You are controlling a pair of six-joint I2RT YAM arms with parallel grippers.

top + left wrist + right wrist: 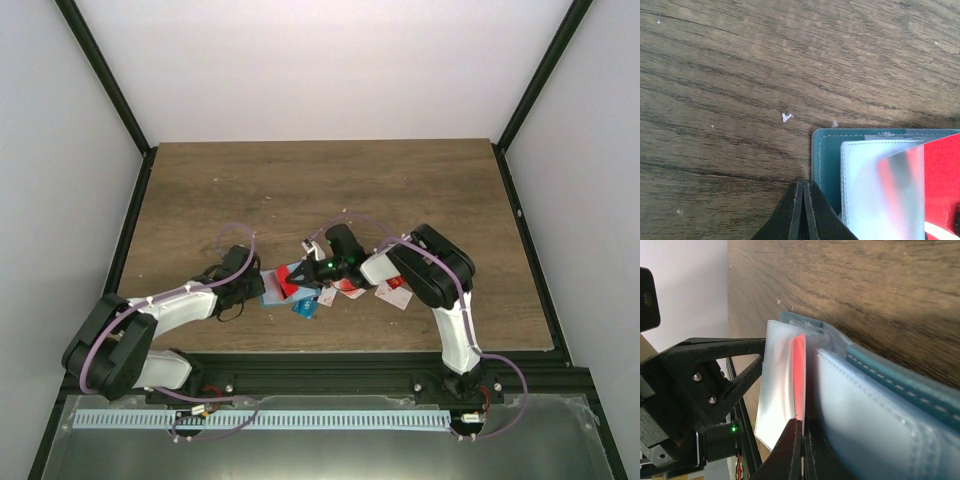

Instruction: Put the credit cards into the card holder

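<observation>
The card holder (272, 294) lies open on the wooden table (320, 190), near the front edge, at about 7 o'clock from the table's middle. Its teal cover is flat on the wood, and its clear sleeve (777, 390) stands lifted off the rest. A red card (799, 375) sits partly inside that sleeve; through the frosted plastic I see it only as a red blur.

My right gripper (800, 422) comes in from the holder's 3 o'clock side with its fingers pinched on the near edge of the red card. My left gripper (803, 184) is at the holder's 9 o'clock side. It is clenched with nothing visible between the fingers, and its tips are right at the teal cover's outer edge. I cannot tell whether they press on it.

Beyond the holder, a blue card (303, 308) lies at its 4 o'clock. Several white and red cards (393, 293) are spread along its 3 o'clock side, under the right arm.
</observation>
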